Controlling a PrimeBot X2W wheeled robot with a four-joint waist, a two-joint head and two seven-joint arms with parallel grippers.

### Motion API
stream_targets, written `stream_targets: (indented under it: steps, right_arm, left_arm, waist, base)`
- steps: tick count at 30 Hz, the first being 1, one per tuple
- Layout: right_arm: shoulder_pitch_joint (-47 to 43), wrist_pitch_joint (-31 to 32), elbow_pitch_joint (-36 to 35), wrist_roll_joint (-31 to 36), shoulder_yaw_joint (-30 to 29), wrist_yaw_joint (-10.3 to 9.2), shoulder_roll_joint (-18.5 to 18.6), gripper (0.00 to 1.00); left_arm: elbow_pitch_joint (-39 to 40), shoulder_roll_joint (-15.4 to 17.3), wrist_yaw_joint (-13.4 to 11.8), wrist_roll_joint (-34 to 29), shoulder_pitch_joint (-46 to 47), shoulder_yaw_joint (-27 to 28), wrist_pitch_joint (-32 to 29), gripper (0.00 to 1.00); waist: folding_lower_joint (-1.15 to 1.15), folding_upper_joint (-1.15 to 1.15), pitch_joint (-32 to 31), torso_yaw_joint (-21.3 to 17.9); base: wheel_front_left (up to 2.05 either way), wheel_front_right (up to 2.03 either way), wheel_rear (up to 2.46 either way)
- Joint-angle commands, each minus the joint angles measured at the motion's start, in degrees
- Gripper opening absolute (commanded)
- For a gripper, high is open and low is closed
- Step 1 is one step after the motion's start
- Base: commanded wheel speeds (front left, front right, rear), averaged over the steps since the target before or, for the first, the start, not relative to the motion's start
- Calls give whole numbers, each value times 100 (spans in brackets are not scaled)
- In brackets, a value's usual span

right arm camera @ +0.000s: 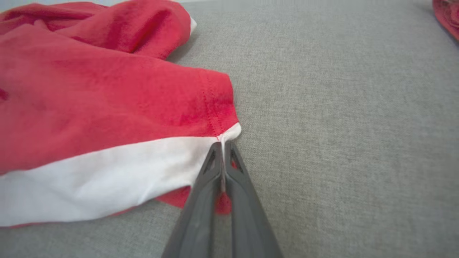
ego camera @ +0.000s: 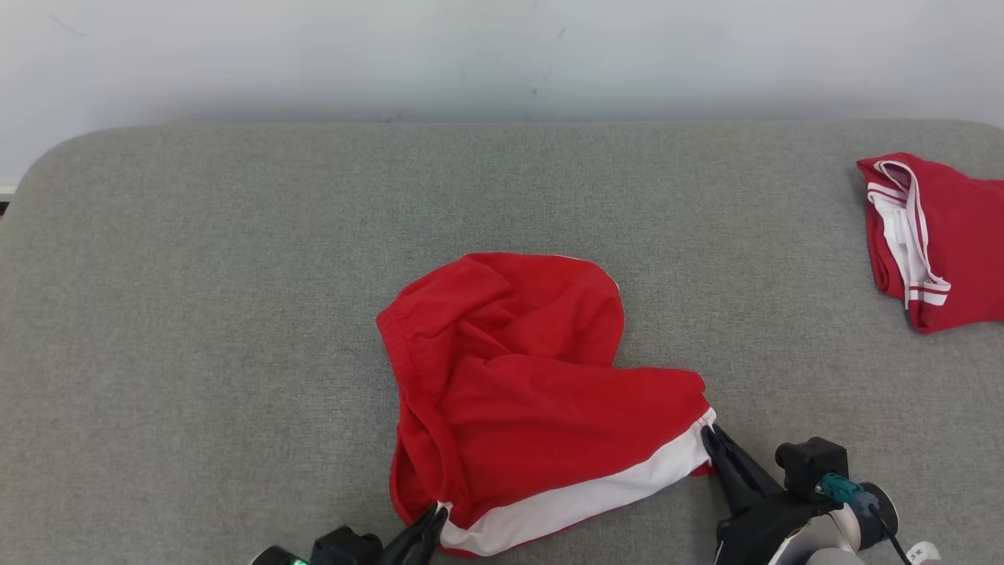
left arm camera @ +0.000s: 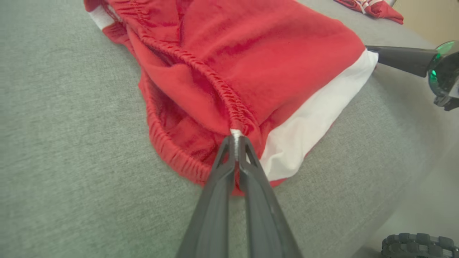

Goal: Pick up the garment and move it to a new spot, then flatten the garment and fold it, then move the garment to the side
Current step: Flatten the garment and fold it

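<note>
The jaws of the left gripper (left arm camera: 236, 141) are closed tight on the end of the elastic waistband (left arm camera: 200, 68), where a bit of white cloth shows between them. The jaws of the right gripper (right arm camera: 223, 147) are closed in the same way on the hem corner, at the other end of the white stripe (ego camera: 580, 494). So both pinch the red shorts (ego camera: 518, 392) along one side seam, one at each end of it. I think this is on purpose: with two corners held, the cloth can be lifted, carried to a new spot, and will hang out straight. The shorts lie crumpled in the near middle of the grey bench (ego camera: 196, 275), with the far part bunched up and the waist opening gaping toward the left. A second red garment (ego camera: 953, 243), which looks folded, lies well apart at the far right edge. It seems not to stand in the way, unless the shorts are carried in that direction.
</note>
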State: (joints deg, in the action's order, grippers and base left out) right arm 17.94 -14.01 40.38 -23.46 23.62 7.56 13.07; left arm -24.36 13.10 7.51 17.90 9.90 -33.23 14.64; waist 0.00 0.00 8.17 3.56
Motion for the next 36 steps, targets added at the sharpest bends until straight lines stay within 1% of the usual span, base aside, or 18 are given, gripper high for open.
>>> stream_targets:
  steps: [1, 6, 11, 14, 17, 19, 21, 23, 27, 32, 36]
  right_arm:
    - [67, -65, -42, -20, 34, -16, 54, 0]
    - [121, -118, -442, -128, 50, -16, 173, 0]
    - [303, -120, -1151, -388, -8, -16, 260, 0]
    - [613, -121, -1492, -574, -60, -16, 333, 0]
    - [1045, -97, -1692, -824, -195, -16, 395, 0]
    - [1466, -23, -1817, -1004, -341, -15, 412, 0]
    - [1950, 102, -1936, -1114, -449, -16, 457, 0]
    - [2474, 321, -1989, -1220, -569, -16, 500, 0]
    - [3761, 791, -1983, -1450, -868, -16, 578, 0]
    - [5440, 1436, -1634, -1472, -1166, -15, 612, 0]
    - [6649, 1693, -1177, -1359, -1363, -16, 537, 0]
  left_arm:
    - [45, -19, -9, 100, -5, 72, 35, 0]
    - [432, -38, -27, 350, 50, 469, 52, 0]
    - [1024, -42, -35, 640, 372, 1017, 50, 0]
    - [1259, -14, -28, 792, 795, 1251, 44, 0]
    - [1371, 33, -21, 921, 1450, 1394, -83, 0]
    - [1395, 76, -16, 995, 1983, 1433, -251, 0]
    - [1349, 87, -16, 1216, 2575, 1520, -455, 0]
    - [1266, 119, -12, 1403, 3227, 1612, -674, 0]
    - [993, 57, -11, 1891, 4645, 1782, -1070, 0]
    - [464, 10, -10, 2239, 6363, 1695, -1331, 0]
    - [-124, 19, -9, 2408, 7524, 1618, -1411, 0]
  waist:
    - [0, 0, -31, 6]
    - [0, 0, -97, -20]
    - [0, 0, -41, -87]
    - [0, 0, 96, -132]
    - [0, 0, 334, -156]
    - [0, 0, 574, -157]
    - [0, 0, 883, -169]
    - [0, 0, 1227, -190]
    - [0, 0, 1901, -184]
    - [0, 0, 2508, -129]
    - [0, 0, 2774, -125]
  base:
    - [0, 0, 0]
    - [0, 0, 0]
    - [0, 0, 0]
    - [0, 0, 0]
    - [0, 0, 0]
    - [0, 0, 0]
    - [0, 0, 0]
    - [0, 0, 0]
    - [0, 0, 0]
    - [0, 0, 0]
    - [0, 0, 0]
